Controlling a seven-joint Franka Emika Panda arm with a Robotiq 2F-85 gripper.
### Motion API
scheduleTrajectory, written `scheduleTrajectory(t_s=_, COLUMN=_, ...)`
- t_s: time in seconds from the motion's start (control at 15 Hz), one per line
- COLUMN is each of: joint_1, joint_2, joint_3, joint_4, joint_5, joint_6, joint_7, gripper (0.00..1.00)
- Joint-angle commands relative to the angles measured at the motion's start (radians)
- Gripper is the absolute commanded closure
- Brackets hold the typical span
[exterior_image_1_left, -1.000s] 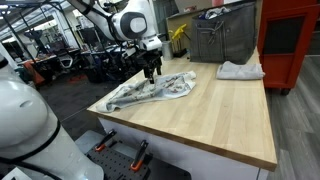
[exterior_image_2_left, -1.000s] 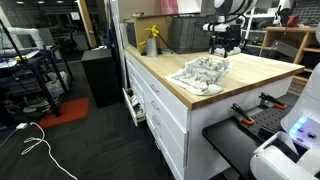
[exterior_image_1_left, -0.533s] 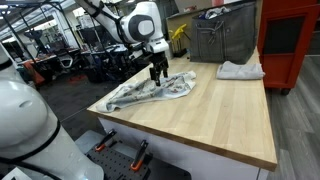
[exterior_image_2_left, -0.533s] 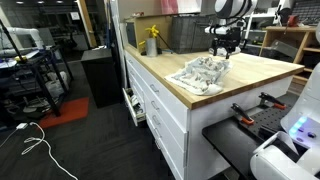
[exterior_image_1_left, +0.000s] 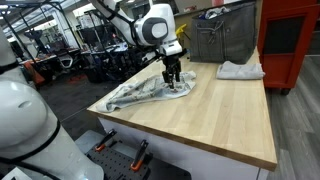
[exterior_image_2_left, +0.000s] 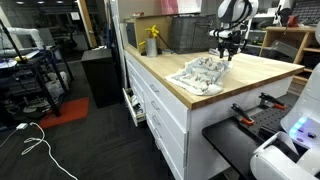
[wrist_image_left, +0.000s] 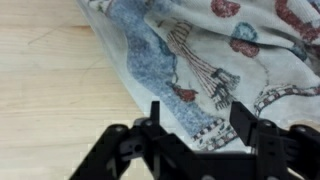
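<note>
item: jaws, parted, nothing held, set just above the patterned cloth (exterior_image_1_left: 148, 93), mid-frame on the tabletop (exterior_image_1_left: 215, 125). step, judged: approach to grasp; a pinch calls for lower contact.

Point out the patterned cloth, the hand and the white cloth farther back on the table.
patterned cloth (exterior_image_1_left: 143, 95), in an exterior view, on its crumpled middle.
hand (exterior_image_1_left: 172, 84), in an exterior view, midway between its fingertips, at the cloth's end.
white cloth (exterior_image_1_left: 240, 70), in an exterior view, on its top surface.
</note>
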Motion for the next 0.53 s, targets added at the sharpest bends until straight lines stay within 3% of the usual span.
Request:
scheduleTrajectory(t_s=0.0, joint_1=0.003, joint_2=0.026, joint_3=-0.013, joint_4=0.035, joint_5=0.051, joint_6=0.008, joint_7=0.044, gripper=0.57)
scheduleTrajectory(t_s=0.33, joint_1=0.009, joint_2=0.045, joint_3=-0.034, joint_4=0.061, joint_5=0.05, joint_6=0.059, joint_7=0.133, gripper=0.95)
scheduleTrajectory(t_s=0.47, joint_1=0.013, joint_2=0.062, joint_3=-0.04, joint_4=0.067, joint_5=0.036, joint_6=0.074, joint_7=0.159, gripper=1.0)
